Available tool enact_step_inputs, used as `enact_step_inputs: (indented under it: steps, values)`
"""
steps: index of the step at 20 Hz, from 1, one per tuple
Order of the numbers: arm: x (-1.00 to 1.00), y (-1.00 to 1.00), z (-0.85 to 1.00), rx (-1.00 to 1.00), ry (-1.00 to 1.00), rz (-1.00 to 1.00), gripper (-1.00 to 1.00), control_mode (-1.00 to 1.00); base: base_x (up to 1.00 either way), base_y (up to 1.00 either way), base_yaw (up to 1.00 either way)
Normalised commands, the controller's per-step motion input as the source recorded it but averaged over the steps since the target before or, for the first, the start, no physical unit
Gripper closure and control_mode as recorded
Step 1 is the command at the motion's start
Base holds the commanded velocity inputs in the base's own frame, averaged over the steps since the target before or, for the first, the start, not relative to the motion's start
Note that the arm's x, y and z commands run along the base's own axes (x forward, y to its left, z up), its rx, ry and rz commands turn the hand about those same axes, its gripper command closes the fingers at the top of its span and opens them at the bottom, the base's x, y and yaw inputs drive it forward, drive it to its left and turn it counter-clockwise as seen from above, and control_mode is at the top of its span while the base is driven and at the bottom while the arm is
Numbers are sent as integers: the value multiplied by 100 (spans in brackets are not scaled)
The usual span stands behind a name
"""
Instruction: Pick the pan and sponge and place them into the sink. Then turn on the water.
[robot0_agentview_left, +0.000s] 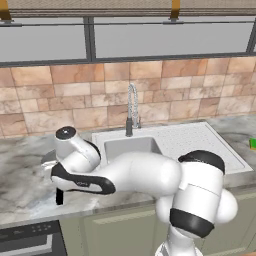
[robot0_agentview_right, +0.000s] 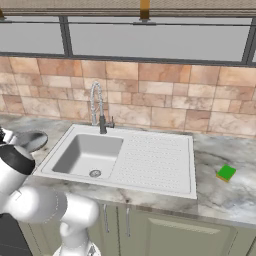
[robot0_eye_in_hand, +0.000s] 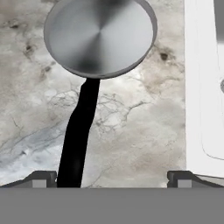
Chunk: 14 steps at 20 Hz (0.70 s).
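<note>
Marbled counter (robot0_eye_in_hand: 144, 131) holds round brushed-steel pan (robot0_eye_in_hand: 99, 37), black handle.

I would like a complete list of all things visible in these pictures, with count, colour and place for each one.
pan: one, grey steel with black handle, on the counter left of the sink.
sponge: one, green with yellow layer, on the counter right of the sink.
sink: one, white-grey, set in the counter, basin at left, ribbed board at right.
faucet: one, chrome, behind the basin; no stream seen.
counter: one, grey marble.
wall tiles: many, tan-brown, behind the counter.
pincer: one, dark tips, open, above the pan handle.
</note>
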Motion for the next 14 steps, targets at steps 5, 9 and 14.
enact_step_inputs:
  steps: [5,9,14]
  values:
    - [0,34,-24,0,0,0,-100,-100,0,0,0]
    - [0,26,-24,0,1,0,-100,-100,0,0,0]
    - [0,19,-25,0,2,0,-100,-100,0,0,0]
